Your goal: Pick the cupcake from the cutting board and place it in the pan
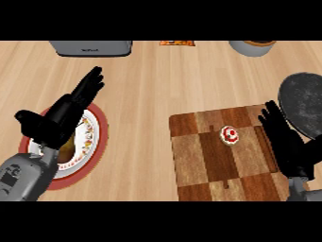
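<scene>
A light wooden counter (163, 80) fills the head view, seen from steeply above. A checkered cutting board (212, 165) lies at lower right. The cupcake (229, 135), white with red topping, stands on the board's upper middle area.

The right hand (292, 142) is positioned over the board's right edge, fingers straight and released, holding nothing. The cupcake lies to the left of this hand, near it but apart; no contact is visible. The cupcake is round, so no long axis governs the approach. The right hand is much the nearer of the two.

The pan (309, 101), dark and round, sits just beyond the board's upper right corner, to the right of the right hand's fingertips. Judged from this layout, the coming move calls for a short leftward reach to close on the cupcake, then a carry forward and to the right into the pan. Nothing stands between hand and cupcake.

The left hand (59, 116) rests open over a red-rimmed plate (97, 142) at lower left, well apart from the board. A toaster (92, 47), an orange packet (176, 42) and a grey pot (252, 47) line the far edge.
</scene>
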Robot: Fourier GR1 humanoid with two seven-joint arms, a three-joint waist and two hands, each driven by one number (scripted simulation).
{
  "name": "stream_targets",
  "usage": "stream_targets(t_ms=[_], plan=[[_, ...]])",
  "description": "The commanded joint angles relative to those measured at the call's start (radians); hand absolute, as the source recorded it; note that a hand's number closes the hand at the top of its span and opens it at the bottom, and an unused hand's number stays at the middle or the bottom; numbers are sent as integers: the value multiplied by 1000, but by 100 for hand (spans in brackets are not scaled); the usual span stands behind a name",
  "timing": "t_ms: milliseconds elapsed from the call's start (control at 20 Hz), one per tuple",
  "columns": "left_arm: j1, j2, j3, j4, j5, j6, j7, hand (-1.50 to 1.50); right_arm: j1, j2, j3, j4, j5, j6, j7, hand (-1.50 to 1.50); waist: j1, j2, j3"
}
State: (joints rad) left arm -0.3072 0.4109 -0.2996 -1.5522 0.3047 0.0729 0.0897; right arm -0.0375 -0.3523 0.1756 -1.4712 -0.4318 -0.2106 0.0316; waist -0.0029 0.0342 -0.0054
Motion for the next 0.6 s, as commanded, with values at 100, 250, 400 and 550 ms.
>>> stream_targets(t_ms=[100, 250, 400, 550], plan=[[129, -102, 41, 87, 20, 148, 39, 0, -97, -38, 31, -8, -28, 173, -5, 150, 35, -29, 6], [238, -141, 118, 167, 74, 234, 47, 0, -130, -80, 53, -43, -64, 345, -65, 150, 78, -21, 7], [298, -168, 126, 153, 92, 254, 34, 0, -10, -169, 67, -72, 250, 197, -305, 150, 5, -41, 6], [347, -164, 145, 135, 97, 257, 6, 0, 143, -130, 140, -162, 379, 130, -514, -150, -16, -46, 7]])
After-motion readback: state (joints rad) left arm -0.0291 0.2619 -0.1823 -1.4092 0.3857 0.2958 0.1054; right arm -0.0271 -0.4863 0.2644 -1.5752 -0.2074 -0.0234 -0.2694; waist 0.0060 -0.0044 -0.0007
